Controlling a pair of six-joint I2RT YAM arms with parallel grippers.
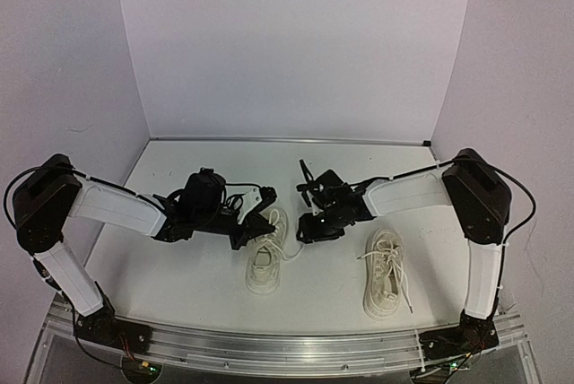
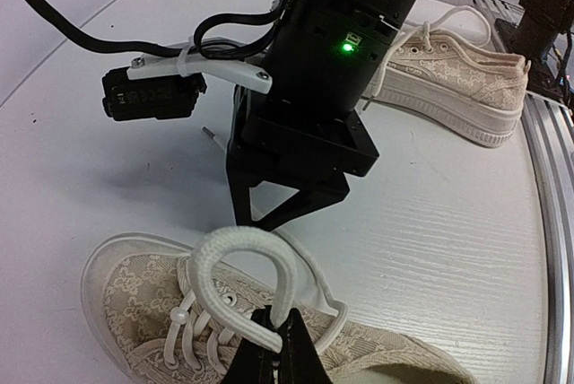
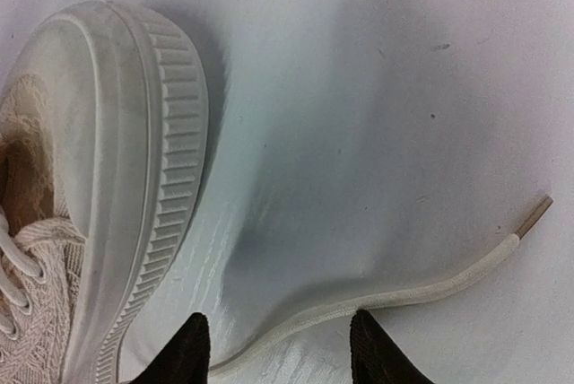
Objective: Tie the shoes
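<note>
Two cream-white sneakers lie on the white table: one [image 1: 266,261] between the grippers, the other [image 1: 386,274] to the right. My left gripper [image 1: 255,226] sits over the middle shoe's top. In the left wrist view it [image 2: 282,341] is shut on a loop of white lace [image 2: 235,254], held up above the shoe [image 2: 134,299]. My right gripper [image 1: 306,226] is just right of that shoe. In the right wrist view it [image 3: 280,353] is open, low over the table, its fingertips [image 3: 187,350] astride the loose lace end [image 3: 404,295] beside the shoe's sole [image 3: 134,178].
The second shoe [image 2: 457,74] lies near the metal rail [image 2: 552,187] at the table's front edge. The right arm's wrist [image 2: 314,88] hangs close in front of the left gripper. White walls close the back and sides.
</note>
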